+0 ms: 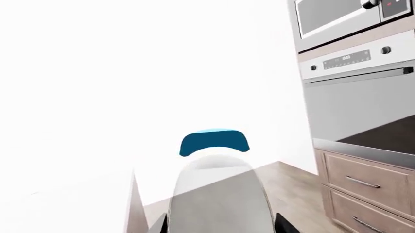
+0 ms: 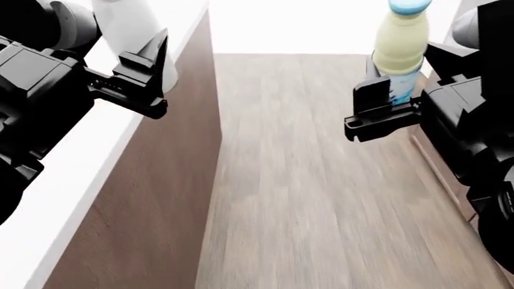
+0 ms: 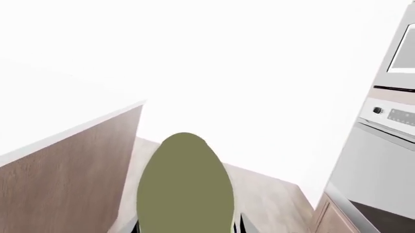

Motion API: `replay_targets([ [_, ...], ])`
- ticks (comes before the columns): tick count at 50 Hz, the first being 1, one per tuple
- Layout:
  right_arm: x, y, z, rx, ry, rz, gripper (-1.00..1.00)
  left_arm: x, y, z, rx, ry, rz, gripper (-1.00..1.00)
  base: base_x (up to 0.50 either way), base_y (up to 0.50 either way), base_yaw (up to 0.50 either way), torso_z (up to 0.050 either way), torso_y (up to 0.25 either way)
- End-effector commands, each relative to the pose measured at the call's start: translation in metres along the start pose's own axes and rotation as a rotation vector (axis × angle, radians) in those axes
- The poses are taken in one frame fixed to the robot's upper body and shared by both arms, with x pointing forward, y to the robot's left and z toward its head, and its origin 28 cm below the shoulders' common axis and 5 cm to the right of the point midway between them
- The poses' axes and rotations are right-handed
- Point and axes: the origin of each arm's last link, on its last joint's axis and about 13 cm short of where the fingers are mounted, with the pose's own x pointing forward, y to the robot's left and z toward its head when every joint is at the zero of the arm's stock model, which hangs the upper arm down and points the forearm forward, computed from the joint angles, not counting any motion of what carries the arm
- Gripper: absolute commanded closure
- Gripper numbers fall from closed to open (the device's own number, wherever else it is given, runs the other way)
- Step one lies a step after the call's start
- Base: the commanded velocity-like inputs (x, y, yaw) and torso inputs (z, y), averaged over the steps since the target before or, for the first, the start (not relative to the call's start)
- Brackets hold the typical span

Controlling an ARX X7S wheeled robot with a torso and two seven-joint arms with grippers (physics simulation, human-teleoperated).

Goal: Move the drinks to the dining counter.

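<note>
My left gripper (image 2: pixel 132 51) is shut on the plain white bottle (image 2: pixel 132 24), holding it upright over the edge of a white countertop (image 2: pixel 48 180). In the left wrist view the bottle (image 1: pixel 217 194) fills the space between the jaws, its light-blue cap (image 1: pixel 214 141) on top. My right gripper (image 2: pixel 405 69) is shut on the pale-yellow bottle (image 2: pixel 399 42) with a light-blue cap (image 2: pixel 410 6) and blue label, held upright above the wooden floor. It looks olive in the right wrist view (image 3: pixel 184 184). The cream slim-necked bottle is out of view. No sink or faucet shows.
The white counter has a brown wood side panel (image 2: pixel 153 198) along the left. Wooden floor (image 2: pixel 313 180) runs between my arms. A steel oven (image 1: pixel 360 102) with a microwave (image 1: pixel 343 17) above and wood drawers (image 1: pixel 363 189) below stands to the right.
</note>
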Motion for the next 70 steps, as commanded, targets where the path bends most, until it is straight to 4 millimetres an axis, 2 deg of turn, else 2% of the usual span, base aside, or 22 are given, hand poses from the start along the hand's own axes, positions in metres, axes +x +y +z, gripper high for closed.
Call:
replay_targets([
  [1, 0.0014, -0.0009, 0.0017, -0.013, -0.012, -0.016, 1.0, -0.0006, 0.0018, 0.0033, 0.0, -0.019, 0.022, 1.0, -0.05, -0.5, 0.0, 0.0, 0.0],
  [9, 0.0012, -0.001, 0.0015, 0.003, -0.024, -0.008, 1.0, -0.0002, 0.0023, 0.0028, 0.0, -0.019, 0.023, 1.0, -0.01, -0.15, 0.0, 0.001, 0.0],
  [42, -0.003, -0.0022, 0.0004, -0.018, -0.02, -0.029, 1.0, -0.0028, 0.0012, -0.0002, -0.003, -0.019, 0.022, 1.0, -0.48, 0.29, 0.0, 0.0, 0.002],
  [47, -0.0022, -0.0018, 0.0012, -0.017, -0.026, -0.033, 1.0, -0.0022, 0.0016, 0.0001, -0.003, -0.02, 0.022, 1.0, 0.0, 0.0, 0.0, 0.0, 0.004],
  [62, 0.0007, -0.0033, -0.0012, -0.019, -0.01, -0.063, 1.0, -0.0012, 0.0023, -0.0015, -0.005, -0.016, 0.021, 1.0, -0.5, 0.09, 0.0, 0.001, 0.001],
  [66, 0.0, -0.0038, -0.0029, -0.02, -0.01, -0.061, 1.0, -0.0021, 0.0021, -0.0022, -0.006, -0.016, 0.023, 1.0, 0.0, 0.0, 0.0, 0.0, 0.003],
  [70, -0.0011, -0.0031, -0.0035, -0.028, -0.008, -0.062, 1.0, -0.0018, 0.0015, -0.0032, -0.006, -0.014, 0.022, 1.0, -0.16, -0.49, 0.0, 0.003, 0.003],
])
